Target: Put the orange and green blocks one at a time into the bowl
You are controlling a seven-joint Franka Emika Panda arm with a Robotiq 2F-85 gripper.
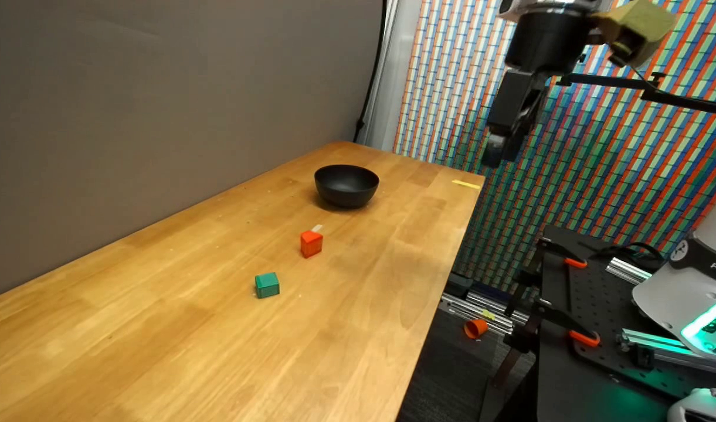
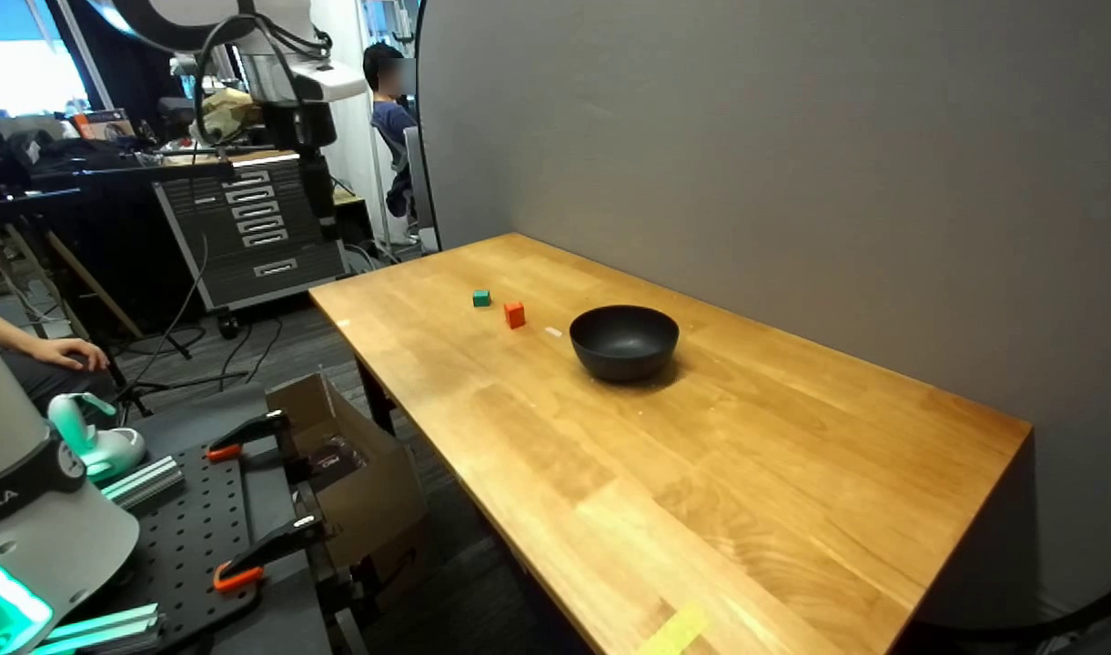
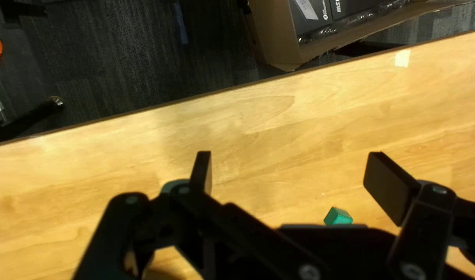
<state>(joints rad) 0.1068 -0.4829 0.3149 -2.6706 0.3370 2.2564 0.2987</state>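
The orange block (image 1: 311,244) stands on the wooden table between the green block (image 1: 267,285) and the black bowl (image 1: 346,186). Both blocks also show in an exterior view, the orange one (image 2: 514,316) nearer the bowl (image 2: 624,344) than the green one (image 2: 481,298). The bowl's visible inside holds nothing. My gripper (image 1: 499,155) hangs high above, well apart from blocks and bowl. In the wrist view the gripper (image 3: 290,167) has its fingers wide apart with nothing between them. The green block (image 3: 338,216) shows far below, partly hidden by the gripper body. The orange block is hidden there.
The wooden table (image 1: 217,340) has a grey wall (image 1: 176,105) along its far side. Yellow tape (image 1: 466,184) marks one end. The robot's black mounting table (image 2: 200,509) with orange-tipped clamps stands beside it. A cardboard box (image 2: 364,482) sits on the floor between them.
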